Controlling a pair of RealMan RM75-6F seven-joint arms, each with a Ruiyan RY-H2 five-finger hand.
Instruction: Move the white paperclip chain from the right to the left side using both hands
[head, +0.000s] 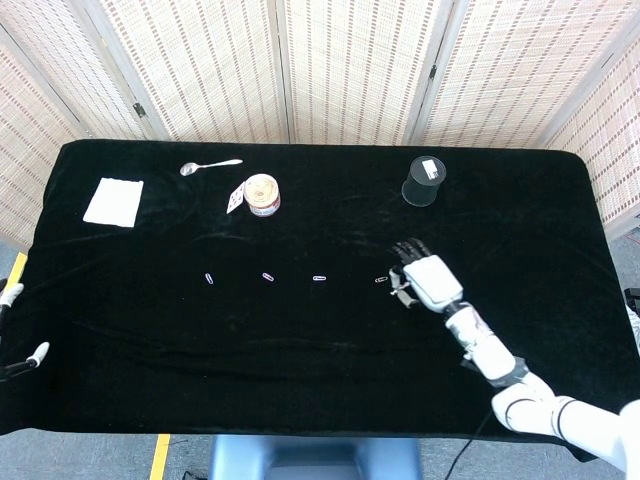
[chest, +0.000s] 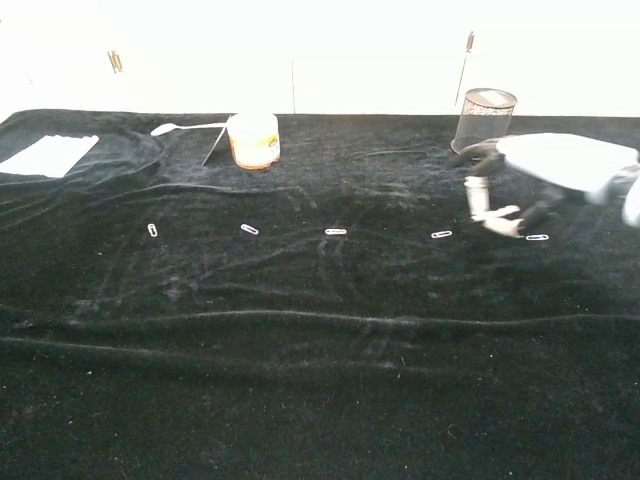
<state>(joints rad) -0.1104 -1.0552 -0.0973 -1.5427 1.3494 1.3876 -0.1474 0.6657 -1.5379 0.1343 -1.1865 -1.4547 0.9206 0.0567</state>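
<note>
Carry step in hand. My right hand (head: 428, 280) hovers above cloth, fingers apart, holding a small white twisted thing between thumb and finger. Separate paperclips lie in a row; nearest one (chest: 441, 234) just left of fingertips, another (chest: 537, 237) beneath palm. Next: carry the held thing on to the left. My left hand (head: 20, 355) barely visible at far edge, state unclear.

Left of the mesh cup (head: 424, 181), black cloth (head: 320, 340) lay open; beyond it stood a labelled tub (head: 262, 193), spoon and white napkin.
</note>
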